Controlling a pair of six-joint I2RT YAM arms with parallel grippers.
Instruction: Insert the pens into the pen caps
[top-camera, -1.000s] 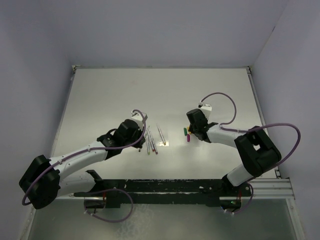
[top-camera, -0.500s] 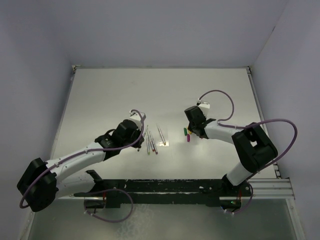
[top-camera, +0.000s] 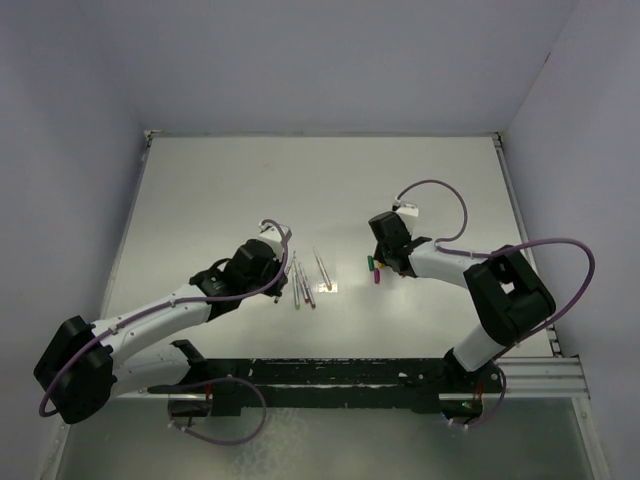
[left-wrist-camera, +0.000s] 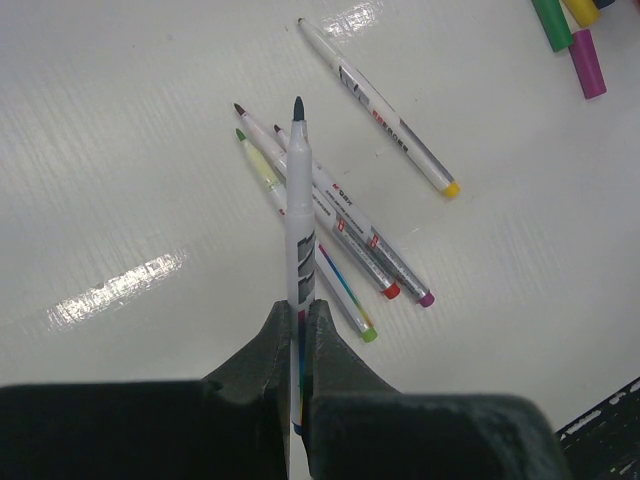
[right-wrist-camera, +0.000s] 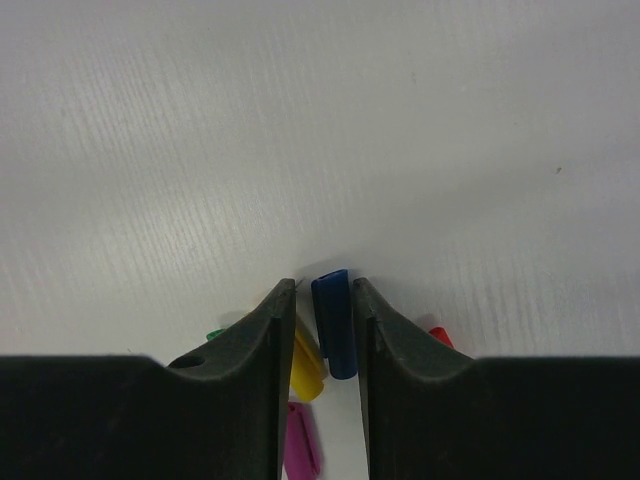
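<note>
My left gripper (left-wrist-camera: 298, 318) is shut on one whitish pen (left-wrist-camera: 300, 220), which points away with its dark tip up, above the other pens. Several pens (left-wrist-camera: 345, 235) lie in a loose bundle on the table, one with a yellow end (left-wrist-camera: 385, 120) apart from them; they also show in the top view (top-camera: 305, 285). My right gripper (right-wrist-camera: 324, 300) is low on the table, its jaws narrowly open astride the blue cap (right-wrist-camera: 333, 322), the right finger against it. The yellow cap (right-wrist-camera: 308, 365), magenta cap (right-wrist-camera: 302, 440), red cap (right-wrist-camera: 440, 336) and green cap (right-wrist-camera: 214, 335) lie close round the fingers.
The white table (top-camera: 220, 190) is walled by grey panels on the left, back and right. A black rail (top-camera: 330, 375) runs along the near edge by the arm bases. Purple cables loop off both arms.
The right gripper has shifted slightly left and settled over the caps. The left gripper with its pen has stayed about where it was.
</note>
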